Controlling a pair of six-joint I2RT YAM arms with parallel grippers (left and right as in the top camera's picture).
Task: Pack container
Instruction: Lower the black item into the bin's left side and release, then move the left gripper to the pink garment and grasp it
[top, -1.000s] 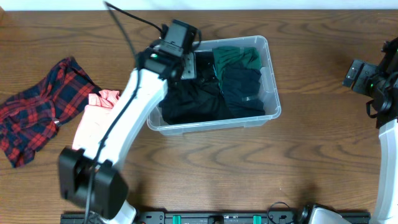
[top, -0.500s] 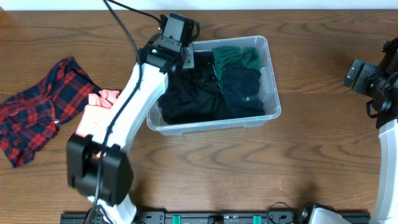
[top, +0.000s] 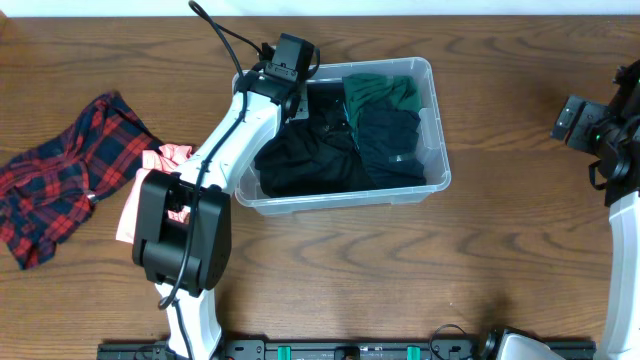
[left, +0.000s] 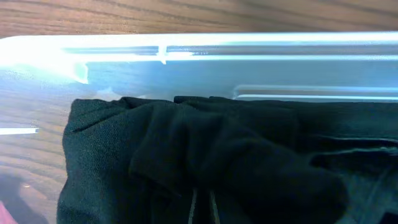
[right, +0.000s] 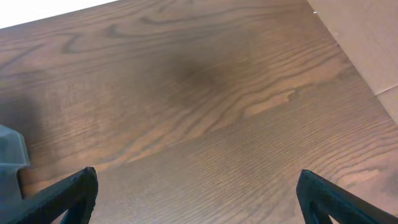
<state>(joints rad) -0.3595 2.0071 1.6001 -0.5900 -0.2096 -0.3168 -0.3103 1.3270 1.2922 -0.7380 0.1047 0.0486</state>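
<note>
The container (top: 440, 120) is a clear plastic tub at the middle back of the table. It holds a black garment (top: 310, 160), a dark navy one (top: 390, 140) and a green one (top: 378, 92). My left gripper (top: 297, 100) reaches into the tub's far left corner and is shut on the black garment. In the left wrist view the black garment (left: 186, 149) bunches up toward the left gripper (left: 202, 208), with the container wall (left: 249, 62) beyond. My right gripper (top: 572, 118) hangs open at the far right. The right wrist view shows the right gripper (right: 196, 186) empty over bare wood.
A red plaid shirt (top: 60, 180) lies crumpled at the table's left. A pink garment (top: 150, 185) lies beside it, partly under my left arm. A corner of the tub (right: 9, 152) shows at the left of the right wrist view.
My left gripper has closed inside the tub and shifted slightly toward its far left corner. The left arm's lower links have swung right. The right arm has not moved.
</note>
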